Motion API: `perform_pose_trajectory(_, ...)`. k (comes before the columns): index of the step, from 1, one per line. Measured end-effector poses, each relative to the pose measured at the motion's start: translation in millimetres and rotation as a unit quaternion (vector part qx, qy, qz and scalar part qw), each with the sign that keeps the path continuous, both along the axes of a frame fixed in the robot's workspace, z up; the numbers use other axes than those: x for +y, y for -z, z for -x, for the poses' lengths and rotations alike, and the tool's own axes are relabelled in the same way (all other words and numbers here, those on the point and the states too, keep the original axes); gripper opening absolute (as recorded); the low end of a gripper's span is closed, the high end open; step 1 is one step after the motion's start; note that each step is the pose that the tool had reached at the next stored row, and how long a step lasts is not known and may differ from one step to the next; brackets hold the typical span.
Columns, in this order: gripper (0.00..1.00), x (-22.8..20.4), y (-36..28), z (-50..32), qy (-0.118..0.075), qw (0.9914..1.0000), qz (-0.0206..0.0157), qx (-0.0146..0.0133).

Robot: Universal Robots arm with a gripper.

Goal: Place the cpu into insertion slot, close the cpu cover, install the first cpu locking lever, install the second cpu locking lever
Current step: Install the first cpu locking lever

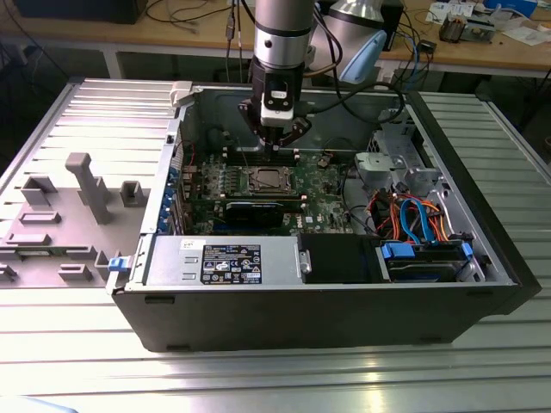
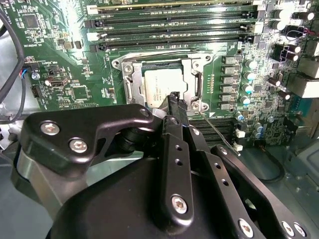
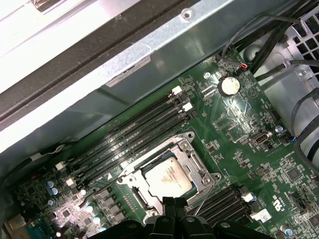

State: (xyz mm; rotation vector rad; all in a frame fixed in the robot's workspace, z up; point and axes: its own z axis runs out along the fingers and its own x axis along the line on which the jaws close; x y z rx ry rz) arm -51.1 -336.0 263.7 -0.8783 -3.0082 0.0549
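The cpu [image 2: 158,85] [image 3: 167,177], a silver-grey square chip, lies flat in the insertion slot [image 1: 250,179] on the green board inside the open computer case. The cpu cover [image 2: 196,82] [image 3: 195,160], a metal frame with a window, lies down around the chip. One thin wire locking lever [image 3: 203,197] [image 2: 215,130] stands up beside the socket. The other lever [image 3: 130,168] runs along the socket's opposite side; whether it is latched I cannot tell. My gripper [image 1: 277,148] [image 2: 174,98] [image 3: 174,201] hangs just over the socket's edge, shut and holding nothing.
Long memory slots [image 3: 134,130] flank the socket. A black card [image 1: 255,211] and the grey power-supply box [image 1: 225,261] lie toward the case's front. Cables and a drive cage [image 1: 420,222] fill the exterior view's right. A grey fixture [image 1: 86,185] stands outside the case.
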Motion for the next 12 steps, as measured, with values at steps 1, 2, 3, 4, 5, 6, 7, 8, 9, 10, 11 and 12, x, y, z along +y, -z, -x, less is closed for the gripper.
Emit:
perform_pose_trajectory(1, 0.11, 0.0, 0.0, 0.0, -0.001, 1.00000, 0.0000, 0.0000)
perform_pose_trajectory(2, 0.11, 0.0, 0.0, 0.0, -0.002, 1.00000, 0.0000, 0.0000)
perform_pose_trajectory(3, 0.11, 0.0, 0.0, 0.0, -0.003, 1.00000, 0.0000, 0.0000)
perform_pose_trajectory(4, 0.11, 0.0, 0.0, 0.0, -0.004, 0.99999, 0.0000, 0.0000)
perform_pose_trajectory(5, 0.11, 0.0, 0.0, 0.0, -0.005, 0.99999, 0.0000, 0.0000)
perform_pose_trajectory(6, 0.11, 0.0, 0.0, 0.0, -0.006, 0.99998, 0.0001, 0.0000)
perform_pose_trajectory(7, 0.11, 0.0, 0.0, 0.0, -0.006, 0.99998, 0.0000, 0.0000)
perform_pose_trajectory(8, 0.11, 0.0, 0.0, 0.0, -0.007, 0.99997, 0.0000, 0.0000)
perform_pose_trajectory(9, 0.11, 0.0, 0.0, 0.0, -0.008, 0.99997, 0.0000, 0.0000)
perform_pose_trajectory(10, 0.11, 0.0, 0.0, 0.0, -0.009, 0.99996, 0.0000, 0.0000)
perform_pose_trajectory(11, 0.11, 0.0, 0.0, 0.0, -0.010, 0.99995, 0.0000, 0.0000)
perform_pose_trajectory(12, 0.11, 0.0, 0.0, 0.0, -0.011, 0.99994, 0.0000, 0.0000)
